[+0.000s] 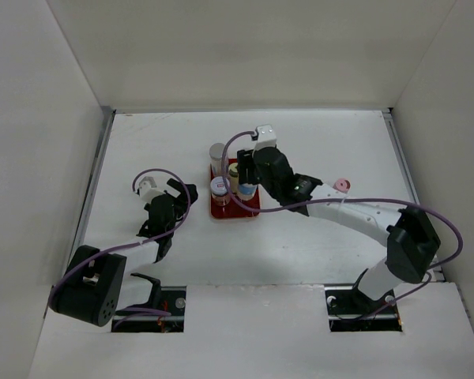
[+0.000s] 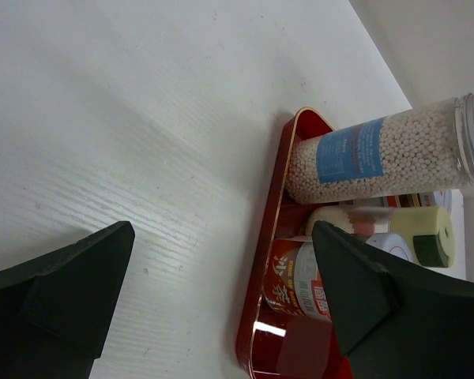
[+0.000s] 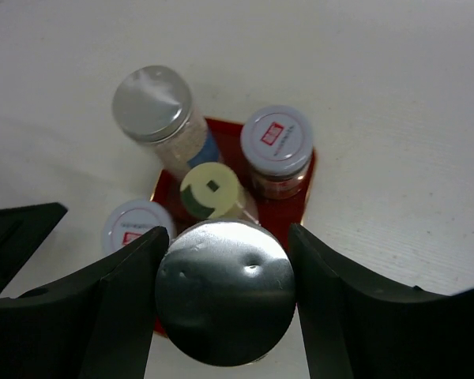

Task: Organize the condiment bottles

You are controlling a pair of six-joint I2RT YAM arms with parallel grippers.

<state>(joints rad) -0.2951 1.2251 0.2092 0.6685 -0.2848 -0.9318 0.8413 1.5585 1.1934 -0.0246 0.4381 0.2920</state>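
Right end effector [image 3: 227, 264] pinching silver-capped jar [image 3: 225, 308] over crowded red tray [image 3: 300, 204], left end effector [image 2: 221, 237] spread, empty; jar looks light, rigid, slick, so grip mid-body below cap.

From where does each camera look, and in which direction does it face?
Top external: above and behind the arms, facing down at the table; left arm and right arm show, bases at the bottom.
Left wrist: on the left arm, facing across the table toward the red tray; the open left gripper frames it.
Right wrist: on the right arm, facing down on the caps; the right gripper clasps a silver-capped jar.
Shared: both wrist views show the red tray and the yellow-capped jar.
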